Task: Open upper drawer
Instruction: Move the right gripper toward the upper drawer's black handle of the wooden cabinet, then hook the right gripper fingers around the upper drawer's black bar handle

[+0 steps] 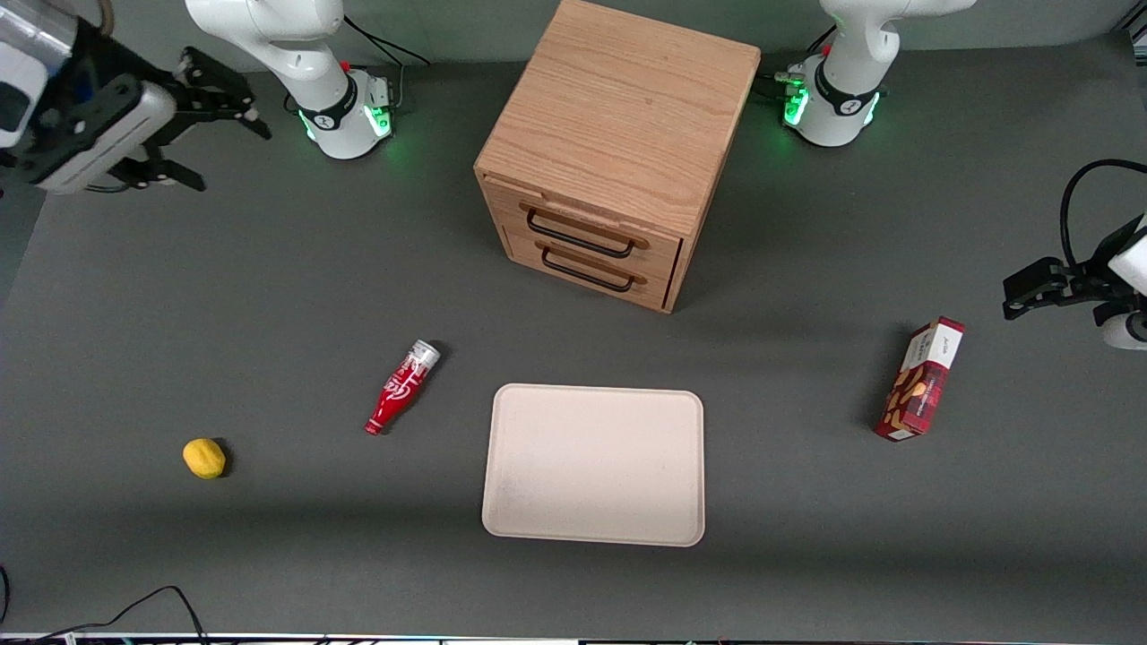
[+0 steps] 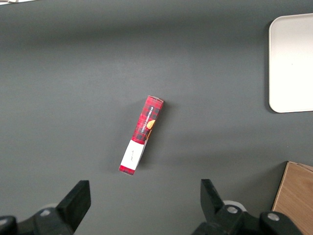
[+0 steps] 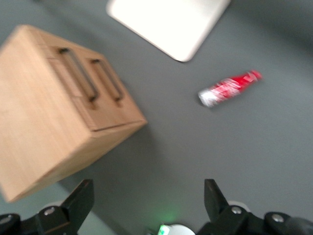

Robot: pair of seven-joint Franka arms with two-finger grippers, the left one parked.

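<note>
The oak cabinet (image 1: 618, 125) stands in the middle of the table, its two drawer fronts turned toward the front camera. The upper drawer (image 1: 573, 213) sits flush with the cabinet, and its thin black handle (image 1: 578, 235) is just above the lower drawer's matching handle (image 1: 587, 271). In the right wrist view the upper drawer (image 3: 66, 73) is the one nearer the cabinet's top. My gripper (image 1: 231, 159) hangs open and empty above the table toward the working arm's end, well apart from the cabinet. Only dark table shows between the fingers of the gripper (image 3: 148, 188).
A cream tray (image 1: 593, 524) lies in front of the cabinet, nearer the front camera. A red cola bottle (image 1: 401, 387) lies beside it and a lemon (image 1: 204, 458) farther toward the working arm's end. A red biscuit box (image 1: 920, 380) stands toward the parked arm's end.
</note>
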